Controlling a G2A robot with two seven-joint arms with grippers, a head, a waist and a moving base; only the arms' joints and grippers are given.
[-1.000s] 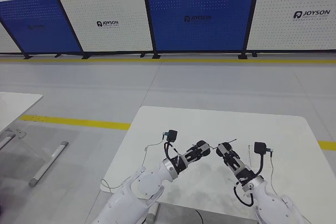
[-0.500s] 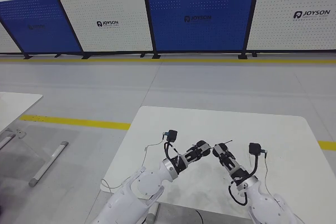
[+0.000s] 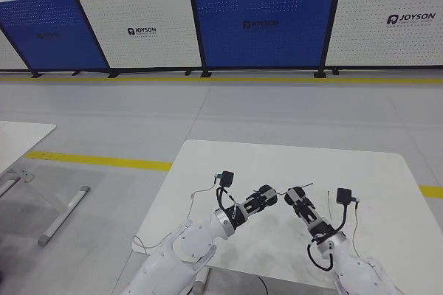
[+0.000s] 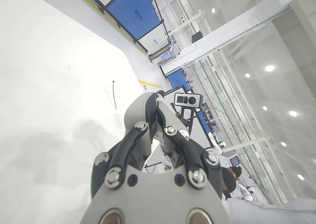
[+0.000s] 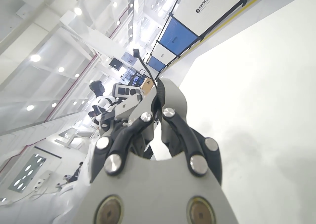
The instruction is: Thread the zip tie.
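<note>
Where the right gripper (image 5: 157, 88) presses its two grey fingers together, a thin black plastic zip tie (image 5: 144, 65) is pinched between the pads. The strap emerges at the fingertips and curves away beyond them in a gentle bow, ending in a small square locking head at its free end; the portion inside the grip is hidden. In the top view the same strap shows as a short dark line projecting past the fingertips, above the white table (image 3: 229, 158). The left gripper (image 4: 157, 98) is closed, pads meeting, and whether anything lies between them cannot be told. Its fingertips point toward the right gripper's, the two standing near one another but apart. A second black zip tie (image 4: 114, 94) lies flat on the table beyond the left gripper's fingertips and off to one side, well apart from them: a slender, slightly bowed strap with a tiny head at its far end.
</note>
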